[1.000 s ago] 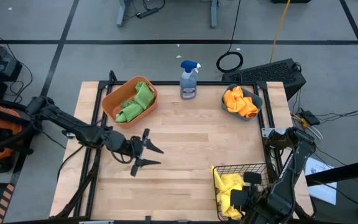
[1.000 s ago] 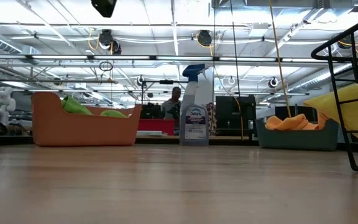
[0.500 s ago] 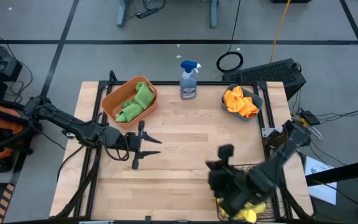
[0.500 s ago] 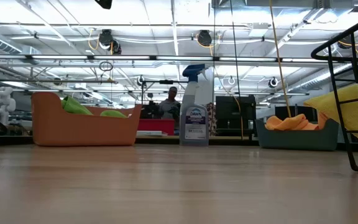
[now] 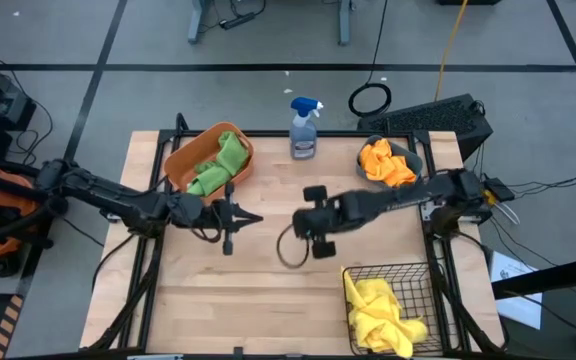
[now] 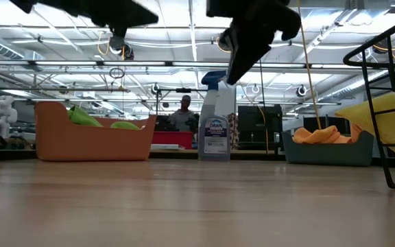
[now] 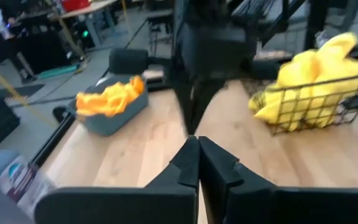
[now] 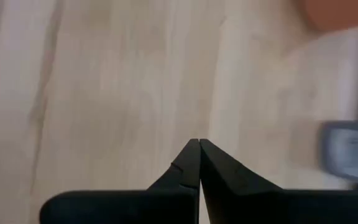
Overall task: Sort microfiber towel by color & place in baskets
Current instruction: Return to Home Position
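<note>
Right gripper [image 8: 199, 146] has swung out of the wire basket [image 5: 388, 268] to hang pointing down beyond it, jaws pinched together, empty; left gripper [image 7: 196, 146] likewise closed on nothing

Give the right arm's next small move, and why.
Probably draw the right gripper back toward its table edge: it is shut and empty over the table, and sorting looks done, with green towels in the orange tub, orange towels in the teal bin, yellow towels in the wire basket.
</note>
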Controlling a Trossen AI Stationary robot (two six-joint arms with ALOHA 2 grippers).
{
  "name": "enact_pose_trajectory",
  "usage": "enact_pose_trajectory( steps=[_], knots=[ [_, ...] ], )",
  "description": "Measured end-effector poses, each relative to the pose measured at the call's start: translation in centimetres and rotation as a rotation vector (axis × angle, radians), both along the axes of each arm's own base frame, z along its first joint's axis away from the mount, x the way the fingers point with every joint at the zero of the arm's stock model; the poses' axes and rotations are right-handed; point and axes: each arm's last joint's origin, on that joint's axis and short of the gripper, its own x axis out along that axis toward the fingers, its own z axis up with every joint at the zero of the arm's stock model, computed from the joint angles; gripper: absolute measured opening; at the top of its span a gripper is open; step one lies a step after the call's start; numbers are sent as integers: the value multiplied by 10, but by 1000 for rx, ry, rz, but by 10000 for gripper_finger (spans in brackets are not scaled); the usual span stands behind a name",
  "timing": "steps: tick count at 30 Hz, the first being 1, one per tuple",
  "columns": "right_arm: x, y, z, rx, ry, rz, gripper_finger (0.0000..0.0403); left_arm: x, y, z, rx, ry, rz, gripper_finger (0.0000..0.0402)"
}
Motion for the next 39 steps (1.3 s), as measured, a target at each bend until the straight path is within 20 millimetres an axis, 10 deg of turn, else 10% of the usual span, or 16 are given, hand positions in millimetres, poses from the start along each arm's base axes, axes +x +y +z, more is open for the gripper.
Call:
enact_pose_trajectory(
  steps=[8, 20, 39],
  knots=[
    [-56, -47, 11, 124, -342, 53, 0, -4, 12, -7, -29, 8, 15, 12],
    [-157, -52, -14, 132, -785, 73, 0, -24, 17, -25, -108, -46, 39, 12],
    [-206, -51, -74, 176, -989, 111, 0, -73, 28, -63, -106, -184, 106, 12]
  ],
)
